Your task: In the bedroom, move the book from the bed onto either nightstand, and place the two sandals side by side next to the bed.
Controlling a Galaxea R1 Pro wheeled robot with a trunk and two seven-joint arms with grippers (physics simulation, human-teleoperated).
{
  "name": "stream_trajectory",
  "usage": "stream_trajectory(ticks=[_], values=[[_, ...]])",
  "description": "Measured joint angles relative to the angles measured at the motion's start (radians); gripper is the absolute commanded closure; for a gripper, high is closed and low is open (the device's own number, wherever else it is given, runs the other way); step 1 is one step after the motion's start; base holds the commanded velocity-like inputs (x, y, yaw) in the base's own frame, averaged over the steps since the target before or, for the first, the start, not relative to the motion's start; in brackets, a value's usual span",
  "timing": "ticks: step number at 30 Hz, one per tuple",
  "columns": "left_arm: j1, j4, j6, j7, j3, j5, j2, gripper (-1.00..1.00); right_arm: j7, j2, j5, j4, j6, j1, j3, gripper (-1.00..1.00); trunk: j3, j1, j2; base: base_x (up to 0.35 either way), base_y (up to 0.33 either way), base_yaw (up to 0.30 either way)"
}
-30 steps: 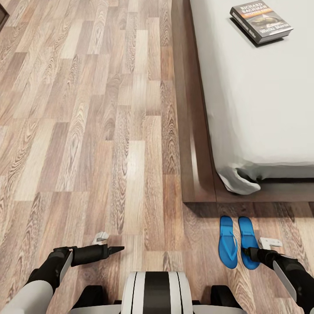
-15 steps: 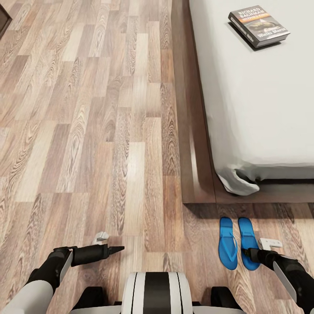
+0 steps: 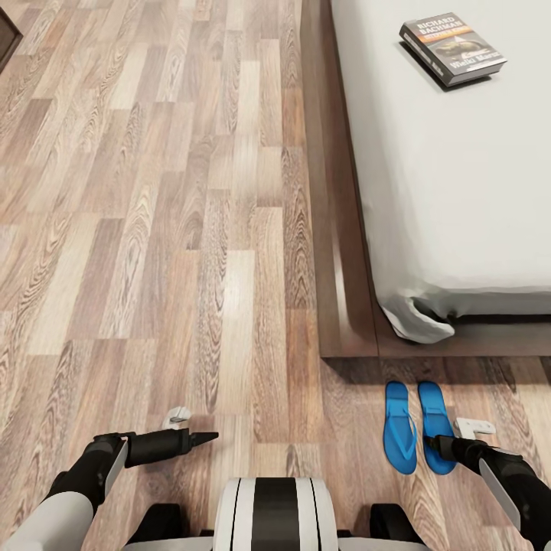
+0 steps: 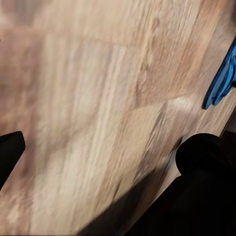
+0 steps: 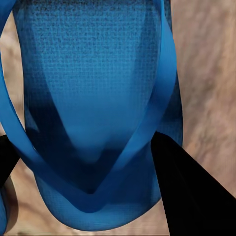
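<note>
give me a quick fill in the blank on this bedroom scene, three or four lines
1. The book lies on the ____.
2. The two sandals on the floor are coloured ____.
3. The sandals lie ____ by side past the bed's corner.
4. The right pincer is over the sandal nearer the robot's ____ side.

Missing words: bed; blue; side; right

Wood-plank floor [image 3: 191,229] matt; sandals [image 5: 93,98] finely textured, perhaps foam; mattress [image 3: 459,191] smooth cloth.
</note>
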Motion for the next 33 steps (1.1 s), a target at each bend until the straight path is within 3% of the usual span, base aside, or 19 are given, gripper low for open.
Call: stream_trajectory(ticks=[15,16,33], values=[[0.000,0.000,0.001,0.000,0.000,0.000,0.000,-1.00,0.000,0.000,0.000,0.000,0.000,0.000,0.000,1.00,-0.008,0.001,0.000,0.000,0.000,0.000],[0.000,0.000,0.001,0.000,0.000,0.000,0.000,-1.00,0.000,0.000,0.000,0.000,0.000,0.000,0.001,-1.00,-0.008,0.001,0.000,0.000,0.000,0.000],[0.000,0.000,0.001,-0.002,0.001,0.000,0.000,-1.00,-0.002,0.000,-0.001,0.000,0.000,0.000,0.000,-1.00,0.000,0.000,0.000,0.000,0.000,0.000]])
